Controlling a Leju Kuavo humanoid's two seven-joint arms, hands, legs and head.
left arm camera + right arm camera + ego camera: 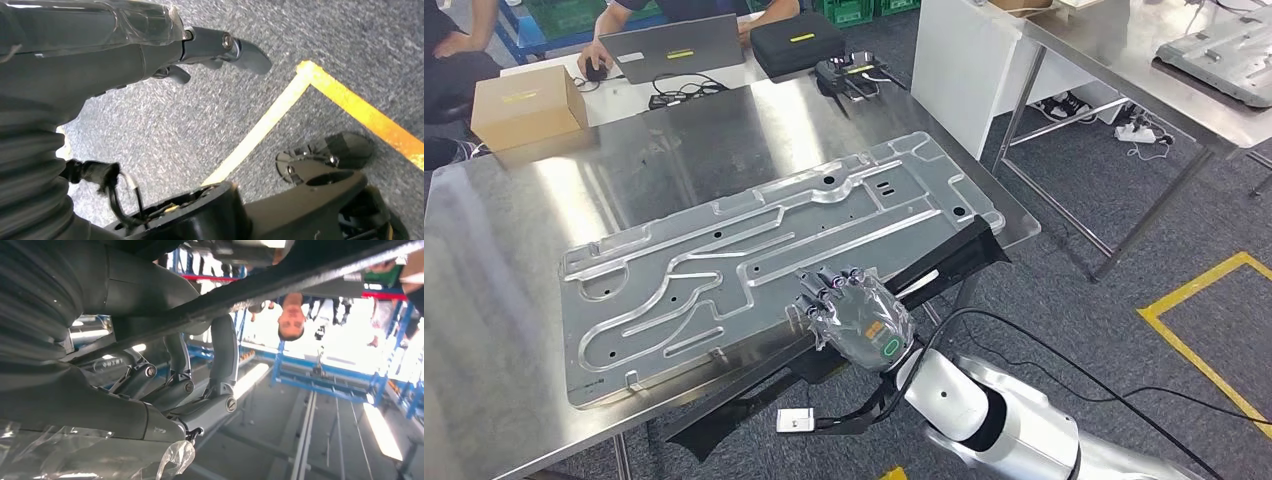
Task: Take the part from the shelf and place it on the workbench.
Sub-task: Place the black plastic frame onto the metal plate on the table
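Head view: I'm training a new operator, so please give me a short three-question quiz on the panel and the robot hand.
1. True or false: the metal panel lies flat on the steel workbench.
2. Which robot hand is at the panel's near edge? A) left B) right C) both
3. Fill in: in the head view, the cardboard box sits at the workbench's far ____ corner.

Key
1. True.
2. B: the right robot hand is over that edge.
3. Left.
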